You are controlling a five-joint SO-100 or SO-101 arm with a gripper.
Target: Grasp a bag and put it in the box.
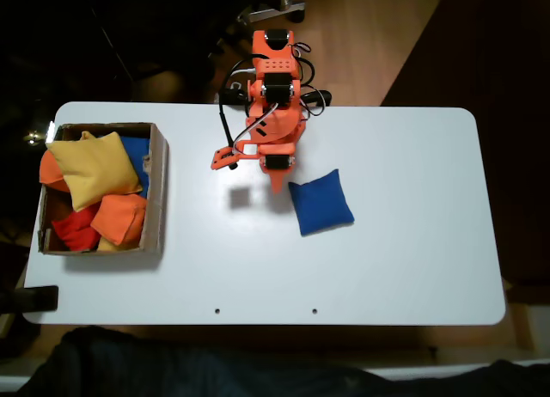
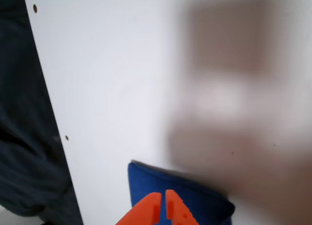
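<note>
1. Fingers nearly together in the wrist view, only a thin slit between the orange tips, nothing held.
2. Gripper hovers just beside the bag's upper-left corner in the fixed view.
3. Bag flat on the white table, square so no clear long axis, rotated slightly, corners pointing roughly diagonally.
4. Box well apart at the left edge, holding yellow, orange, red and blue bags.

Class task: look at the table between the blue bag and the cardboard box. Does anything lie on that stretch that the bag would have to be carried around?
Nothing visible does. In the fixed view, the blue bag lies on bare white table, and the stretch leftward to the box holds only the arm's shadow. The end effector sits beside the bag's upper left corner. The box already holds several bags.
</note>
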